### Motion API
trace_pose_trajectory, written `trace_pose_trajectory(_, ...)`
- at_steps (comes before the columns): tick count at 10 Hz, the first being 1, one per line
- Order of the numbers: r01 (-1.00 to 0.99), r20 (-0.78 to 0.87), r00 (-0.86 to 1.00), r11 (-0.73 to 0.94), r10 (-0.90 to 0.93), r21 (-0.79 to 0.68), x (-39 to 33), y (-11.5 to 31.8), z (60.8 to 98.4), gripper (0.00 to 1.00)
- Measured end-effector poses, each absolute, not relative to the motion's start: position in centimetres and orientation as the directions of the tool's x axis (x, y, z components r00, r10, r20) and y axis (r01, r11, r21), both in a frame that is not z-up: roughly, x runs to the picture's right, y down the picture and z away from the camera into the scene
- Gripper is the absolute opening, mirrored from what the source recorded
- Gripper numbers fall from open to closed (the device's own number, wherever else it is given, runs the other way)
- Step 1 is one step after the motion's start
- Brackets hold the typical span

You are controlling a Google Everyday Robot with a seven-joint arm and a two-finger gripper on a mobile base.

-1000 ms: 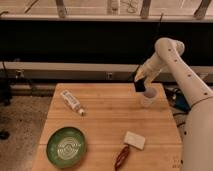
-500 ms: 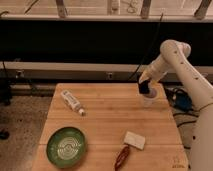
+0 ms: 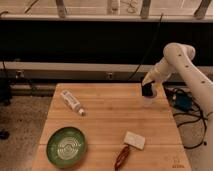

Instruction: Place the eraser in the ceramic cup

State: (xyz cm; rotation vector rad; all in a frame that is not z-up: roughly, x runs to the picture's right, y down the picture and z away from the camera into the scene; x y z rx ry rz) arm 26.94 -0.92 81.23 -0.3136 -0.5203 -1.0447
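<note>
Gripper [image 3: 147,94] sits at the far right of the wooden table [image 3: 107,117], directly above the ceramic cup [image 3: 149,103] and very close to its mouth. The dark block at its tip is the black gripper itself, over the cup opening and not on the table. Cannot tell whether the claw is clamped on the eraser or has let go, since no eraser can be made out at the dark tip. The shape is taller than it is wide, so the gripper is judged near vertical, pointing down toward the cup; tilt not resolvable. To do this step well, centre the tip over the mouth, lower until the bottom end is inside the rim, release only then, and lift straight up so the light cup is not nudged or tipped. The green bowl [image 3: 66,146] and the brush [image 3: 128,146] lie well apart at the near side.
</note>
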Motion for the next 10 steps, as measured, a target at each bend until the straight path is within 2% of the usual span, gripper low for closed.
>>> trace_pose_trajectory(2, 0.876, 0.534, 0.414, 0.482, -0.737, -0.014, 27.4, -0.9, 81.2, 0.79)
trace_pose_trajectory(7, 0.867, 0.478, 0.448, 0.498, -0.756, -0.025, 28.8, -1.2, 80.8, 0.8)
trace_pose_trajectory(10, 0.87, 0.515, 0.432, 0.493, -0.74, -0.021, 28.1, -1.1, 80.8, 0.8)
